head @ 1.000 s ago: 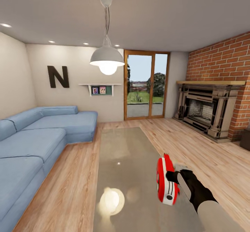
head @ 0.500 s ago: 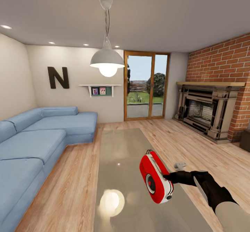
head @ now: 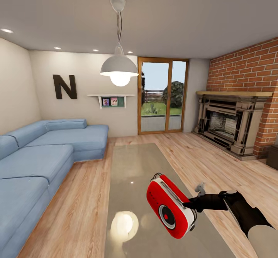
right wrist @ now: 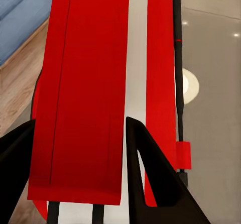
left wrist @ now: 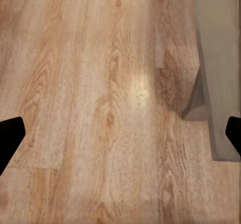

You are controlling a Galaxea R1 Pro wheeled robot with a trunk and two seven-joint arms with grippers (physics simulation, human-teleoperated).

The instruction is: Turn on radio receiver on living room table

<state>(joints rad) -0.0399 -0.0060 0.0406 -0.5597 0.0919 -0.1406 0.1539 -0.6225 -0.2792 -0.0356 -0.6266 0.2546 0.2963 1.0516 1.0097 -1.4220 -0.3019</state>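
Small flat red radio receiver with white edge band held tilted above the long glossy grey-brown glass surface, dial facing camera. Right tool pinches its edge; black fingers straddle the case. Left tool spread, over the wood floor. Step: radio lifted, switching on pending. Next likely needs a press at the dial.

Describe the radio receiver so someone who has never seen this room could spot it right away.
Find the long glossy table running down the middle of the living room, between the blue sofa and the brick fireplace. Above its near end, the right tool holds the radio receiver off the surface. It is the one bright red item here: a rounded case with a white edge band and a round dial.
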